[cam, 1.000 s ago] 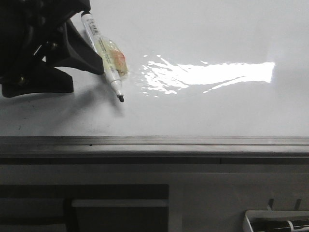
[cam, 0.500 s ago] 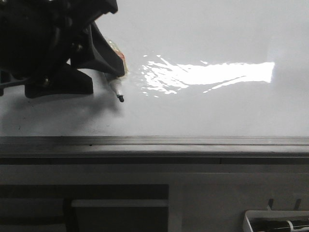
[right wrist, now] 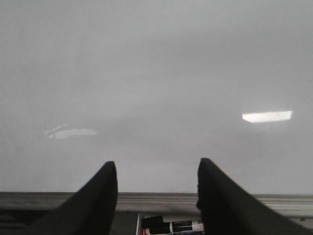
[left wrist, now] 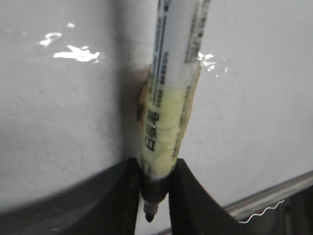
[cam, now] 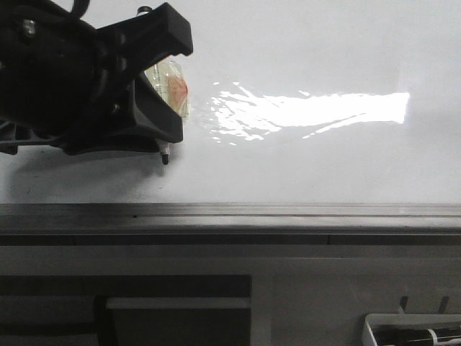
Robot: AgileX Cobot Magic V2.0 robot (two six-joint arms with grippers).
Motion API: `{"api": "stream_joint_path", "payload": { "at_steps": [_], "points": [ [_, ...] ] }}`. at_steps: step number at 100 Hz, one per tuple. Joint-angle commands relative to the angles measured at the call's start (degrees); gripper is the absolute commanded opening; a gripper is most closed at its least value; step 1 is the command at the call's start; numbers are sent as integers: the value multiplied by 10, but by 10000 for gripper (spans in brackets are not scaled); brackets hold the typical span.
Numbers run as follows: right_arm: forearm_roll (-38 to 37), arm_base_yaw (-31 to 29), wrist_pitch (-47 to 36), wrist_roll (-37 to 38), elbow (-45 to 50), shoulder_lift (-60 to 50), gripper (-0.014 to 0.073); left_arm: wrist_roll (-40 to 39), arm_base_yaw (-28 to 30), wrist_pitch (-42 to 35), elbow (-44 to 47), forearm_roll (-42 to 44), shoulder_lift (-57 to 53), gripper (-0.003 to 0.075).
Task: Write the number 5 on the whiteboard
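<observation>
Plainly counted: one whiteboard, one grey rail along its near edge, one marker in play, two hands, plus one small white tray at lower right in front view w/ a spare marker lying in it, seen also in right wrist view just past the rail. No black strokes visible anywhere on the board, so no number 5 to place; surface reads bare white w/ one broad glare patch right of the left hand. Left hand at upper left of front view, low over the board, fingers pressed in against the marker from both sides, pinching barrel near its tip end. Marker white w/ printed text, wrapped in a yellowish tape band w/ a reddish patch; dark tip pokes out below the fingers, at or just above the board surface near the rail side; contact can't be told for sure. Shadow of the hand lies on the board beside it. Right hand out of front view; in its wrist view, both fingers spread well apart, nothing between them, hanging over bare board near the rail, touching nothing visible.
</observation>
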Motion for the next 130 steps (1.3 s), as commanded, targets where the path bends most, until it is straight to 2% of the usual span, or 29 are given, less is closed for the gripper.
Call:
{"api": "stream_joint_path", "payload": {
  "at_steps": [1, 13, 26, 31, 40, 51, 63, 80, 94, 107, 130],
  "points": [
    [25, 5, -27, -30, -26, 9, 331, -1, -1, -1, -15, 77, -28, -20],
    [160, 25, -1, -207, -39, 9, 331, -1, -1, 44, -15, 217, -60, -20],
    [312, 59, 27, -414, -58, 10, 332, 0, -1, 132, -25, 386, -96, -20],
    [357, 70, 33, -455, -67, 17, 332, 1, -1, 160, -29, 439, -108, -20],
    [383, 86, 35, -496, -79, 33, 344, 43, -8, 194, -35, 496, -120, -20],
    [388, 98, 41, -518, -97, 64, 386, 156, -39, 207, -35, 501, -126, -20],
    [414, 106, 73, -598, -116, 106, 424, 238, -93, 216, -35, 501, -124, -20],
    [484, 157, 104, -718, -135, 153, 424, 240, -118, 202, -35, 503, -124, -20],
    [487, 218, 91, -789, -138, 183, 424, 240, -118, 202, -35, 505, -124, -20],
    [495, 271, 36, -796, -138, 221, 425, 240, -118, 198, -35, 505, -124, -20],
    [604, 323, -66, -797, -138, 290, 424, 240, -118, 180, -35, 505, -124, -20]
  ]
}}
